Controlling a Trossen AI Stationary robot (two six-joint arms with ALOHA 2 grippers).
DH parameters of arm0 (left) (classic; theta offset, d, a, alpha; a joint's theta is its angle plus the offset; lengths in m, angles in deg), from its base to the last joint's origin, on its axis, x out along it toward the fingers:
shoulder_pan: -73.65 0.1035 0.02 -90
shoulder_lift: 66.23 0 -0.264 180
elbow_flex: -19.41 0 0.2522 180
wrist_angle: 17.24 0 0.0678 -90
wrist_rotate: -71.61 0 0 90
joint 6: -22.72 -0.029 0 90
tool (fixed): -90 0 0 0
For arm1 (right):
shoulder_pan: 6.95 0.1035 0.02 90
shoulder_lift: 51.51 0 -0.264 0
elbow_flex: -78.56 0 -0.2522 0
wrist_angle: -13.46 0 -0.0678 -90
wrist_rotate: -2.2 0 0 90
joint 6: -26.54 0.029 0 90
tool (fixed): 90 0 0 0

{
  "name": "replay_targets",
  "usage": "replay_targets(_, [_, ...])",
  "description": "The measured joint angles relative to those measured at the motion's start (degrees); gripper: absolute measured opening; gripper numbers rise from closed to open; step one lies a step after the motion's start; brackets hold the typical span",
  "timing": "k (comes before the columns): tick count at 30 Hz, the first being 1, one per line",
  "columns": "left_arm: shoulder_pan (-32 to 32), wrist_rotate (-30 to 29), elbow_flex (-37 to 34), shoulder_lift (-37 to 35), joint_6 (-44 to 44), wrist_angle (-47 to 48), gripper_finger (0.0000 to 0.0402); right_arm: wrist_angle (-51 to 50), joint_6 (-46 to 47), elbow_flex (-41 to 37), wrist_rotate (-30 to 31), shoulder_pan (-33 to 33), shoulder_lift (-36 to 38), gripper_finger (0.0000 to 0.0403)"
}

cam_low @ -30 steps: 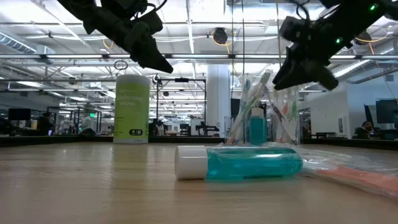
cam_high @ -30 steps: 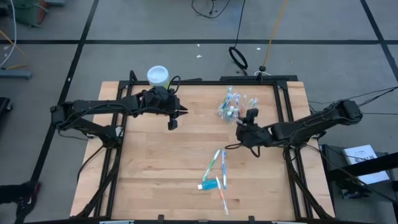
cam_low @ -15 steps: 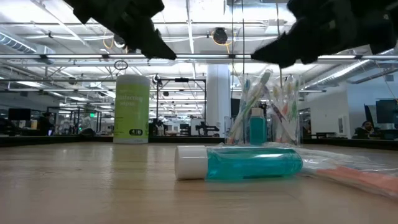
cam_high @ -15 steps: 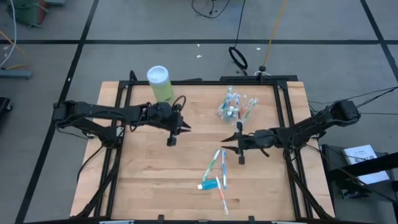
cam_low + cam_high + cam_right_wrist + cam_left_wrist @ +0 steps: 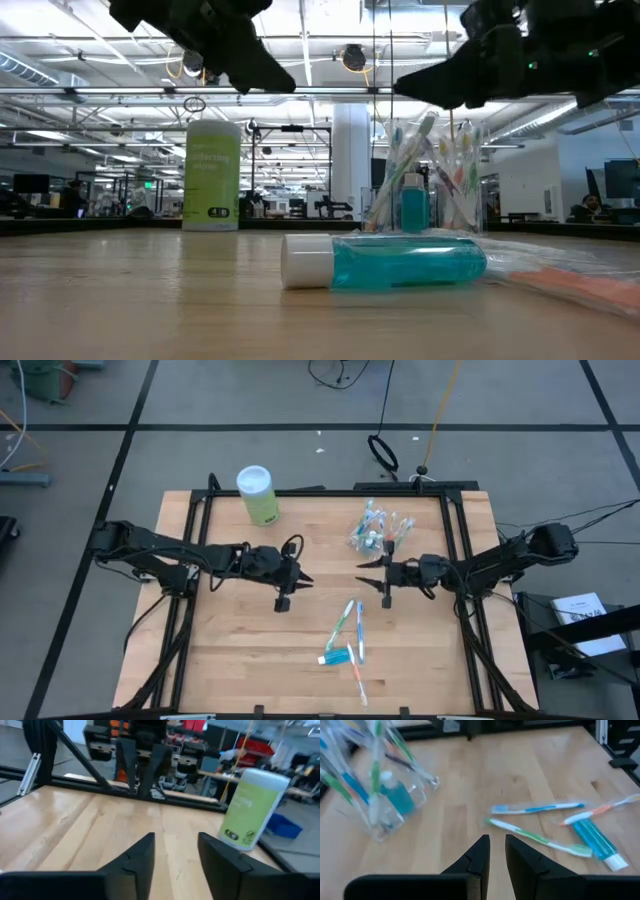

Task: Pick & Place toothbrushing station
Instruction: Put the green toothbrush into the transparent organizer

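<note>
Wooden table [image 5: 240, 640]: toothbrushes [image 5: 352, 630] lie beyond both empty fingers, left [image 5: 290, 585] narrow, right [image 5: 375, 578] parted.

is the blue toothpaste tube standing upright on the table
No, the toothpaste tube lies on its side on the wooden table, white cap toward the green canister, in the low view.

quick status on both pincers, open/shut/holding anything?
Left pincer: fingers stand a narrow gap apart, nothing between them, above the bare wooden table.
Right pincer: open, empty, above the table.
</note>
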Motion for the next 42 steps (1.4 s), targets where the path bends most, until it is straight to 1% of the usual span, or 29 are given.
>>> replay_targets(2, [-0.8, 0.4, -0.1, 0.8, 1.0, -0.4, 0.0067, -0.3, 0.9, 1.3, -3.2, -1.6, -0.8, 0.0167])
replay_targets(4, [-1.7, 1.0, -0.1, 1.6, 1.1, -2.9, 0.0067, 0.2, 0.4, 3.6, -5.6, -2.9, -2.1, 0.0186])
replay_targets(8, [-3.6, 1.4, 0.0, 3.4, 1.1, -8.3, 0.0067, -3.5, -1.1, 8.2, -6.5, -4.4, -3.8, 0.0207])
replay_targets(11, [-4.3, 1.6, 0.0, 5.2, -1.4, -11.9, 0.0067, -8.6, -3.2, 10.4, -6.5, -5.1, -3.8, 0.0209])
replay_targets(13, [-4.3, 1.5, -0.1, 5.9, -3.7, -13.0, 0.0067, -10.4, -3.4, 11.0, -6.5, -5.4, -3.8, 0.0208])
replay_targets(15, [-4.3, 1.4, 0.0, 6.7, -4.1, -15.2, 0.0067, -11.1, -2.2, 11.1, -6.5, -5.5, -3.8, 0.0205])
replay_targets(18, [-4.3, 1.6, 0.0, 7.4, -1.7, -15.5, 0.0067, -11.7, 0.0, 11.1, -6.5, -5.5, -3.8, 0.0202])
replay_targets(21, [-4.8, 1.7, -0.1, 8.8, 2.6, -14.9, 0.0067, -12.5, 1.2, 11.1, -6.4, -5.1, -3.8, 0.0202])
replay_targets(25, [-5.7, 1.5, -0.1, 13.5, 6.1, -16.1, 0.0067, -12.8, 1.0, 11.1, -6.0, -2.9, -3.8, 0.0201])
replay_targets(27, [-6.1, 1.2, 0.0, 16.4, 5.8, -17.9, 0.0067, -12.8, 0.9, 11.1, -3.7, -1.5, -3.8, 0.0201])
replay_targets(29, [-6.2, 1.5, 0.2, 17.7, 2.7, -17.3, 0.0067, -13.3, -1.2, 11.1, 0.7, -0.1, -3.7, 0.0201])
replay_targets(32, [-5.8, 1.8, 2.2, 18.0, -3.2, -14.5, 0.0068, -18.2, -7.8, 11.1, 9.0, 1.9, -2.6, 0.0201])
replay_targets(34, [-5.3, 1.8, 3.9, 18.0, -2.4, -11.6, 0.0071, -22.1, -11.0, 11.1, 15.5, 2.9, -1.2, 0.0201])
replay_targets(36, [-5.0, 1.7, 4.9, 18.0, -0.7, -8.9, 0.0081, -24.5, -10.4, 11.1, 21.6, 3.9, 0.7, 0.0201])
replay_targets(37, [-5.1, 1.3, 5.0, 18.0, -1.9, -8.2, 0.0088, -26.9, -8.8, 11.2, 24.1, 4.5, 2.0, 0.0201])
replay_targets(39, [-6.0, -0.2, 5.0, 18.0, -8.0, -7.2, 0.0105, -33.6, -4.4, 11.1, 25.8, 6.3, 5.6, 0.0201])
replay_targets(41, [-7.2, -2.6, 5.0, 18.0, -14.9, -6.9, 0.0123, -40.5, 0.5, 11.2, 23.9, 8.0, 9.5, 0.0201])
replay_targets(42, [-7.6, -2.9, 5.0, 18.0, -18.4, -7.4, 0.0133, -44.4, 3.3, 11.1, 22.2, 8.8, 11.6, 0.0201])
